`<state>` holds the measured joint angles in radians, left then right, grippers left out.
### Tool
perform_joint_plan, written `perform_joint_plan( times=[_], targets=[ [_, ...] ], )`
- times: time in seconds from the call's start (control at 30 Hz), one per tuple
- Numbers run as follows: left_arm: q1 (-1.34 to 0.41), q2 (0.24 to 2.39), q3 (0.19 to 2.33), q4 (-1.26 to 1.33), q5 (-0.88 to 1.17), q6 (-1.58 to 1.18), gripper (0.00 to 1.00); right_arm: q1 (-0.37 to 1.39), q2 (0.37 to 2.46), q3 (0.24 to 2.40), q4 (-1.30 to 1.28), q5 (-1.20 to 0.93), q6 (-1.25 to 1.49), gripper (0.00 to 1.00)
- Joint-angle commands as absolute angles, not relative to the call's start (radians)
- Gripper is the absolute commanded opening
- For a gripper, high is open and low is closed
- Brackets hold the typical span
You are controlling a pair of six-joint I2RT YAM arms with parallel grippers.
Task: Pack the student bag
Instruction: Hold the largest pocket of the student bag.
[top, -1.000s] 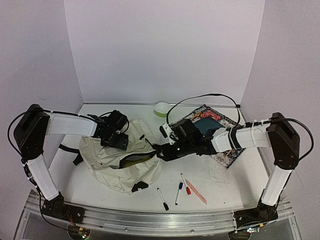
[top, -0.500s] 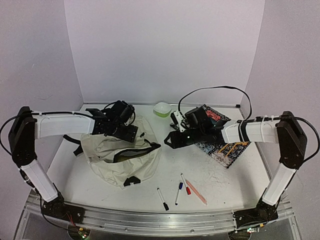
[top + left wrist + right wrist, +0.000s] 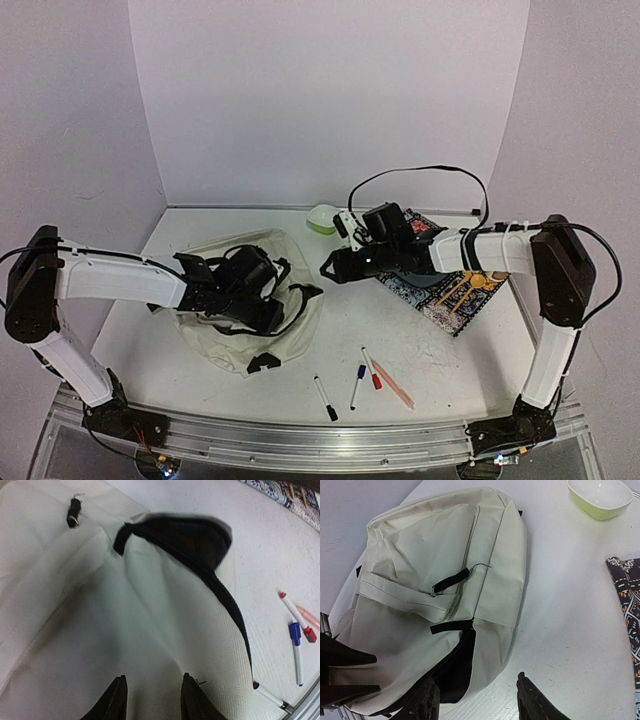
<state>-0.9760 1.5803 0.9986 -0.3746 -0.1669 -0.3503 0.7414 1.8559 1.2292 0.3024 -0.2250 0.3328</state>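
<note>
Student bag [image 3: 228,345] lies flat and crumpled on the left-centre of the table [image 3: 430,345], in front of the left arm.

I've got the left gripper [image 3: 268,312] down on top of it, towards its right half. In the left wrist view the fingers [image 3: 116,700] stand part-way apart, tips on the cream fabric [image 3: 100,605], with fabric filling the gap. I can't tell whether they're actually pinching it.

The right gripper [image 3: 330,270] sits just off the bag's far-right edge, apart from it. Its jaws are spread with the bag's edge and bare table in view between them [image 3: 476,680].

Orientation: the black-lined mouth [image 3: 455,665] gapes on the bag's right edge, facing the right gripper. The shape is too slumped to be sure from above, but the long axis reads as slanting from far-left to near-right. In the right wrist view the rounded closed end is the far-left one.

Around it:
- A green bowl [image 3: 322,217] sits at the far edge, just beyond the right gripper.
- A patterned cloth [image 3: 450,285] lies under the right arm, well right of the bag.
- A black-capped marker [image 3: 325,397], a blue one [image 3: 357,385], a red one [image 3: 371,369] and a pink pen [image 3: 392,385] lie on the near side, to the bag's right.
</note>
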Motion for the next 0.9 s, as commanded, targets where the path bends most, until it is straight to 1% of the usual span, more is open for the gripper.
perform_joint_plan(
  times=[0.0,0.1,0.3,0.4,0.63,0.87],
  targets=[
    [-1.009,1.563,0.917,-0.289,-0.168,-0.391,0.37,0.747,1.903,1.303,0.289,-0.265,0.311,0.54],
    [-1.036,1.569,0.879,-0.259,-0.219,-0.401,0.38,0.747,1.942,1.336,0.285,-0.280,0.309,0.54],
    [-1.068,1.592,0.843,-0.229,-0.309,-0.418,0.42,0.755,2.018,1.419,0.262,-0.317,0.301,0.54],
    [-1.068,1.591,0.839,-0.220,-0.328,-0.430,0.44,0.773,2.041,1.449,0.232,-0.307,0.272,0.58],
    [-1.068,1.561,0.824,-0.161,-0.318,-0.454,0.46,0.824,2.093,1.526,0.151,-0.176,0.152,0.66],
    [-1.068,1.559,0.818,-0.124,-0.317,-0.476,0.47,0.887,2.159,1.625,0.062,-0.038,0.047,0.66]
  ],
)
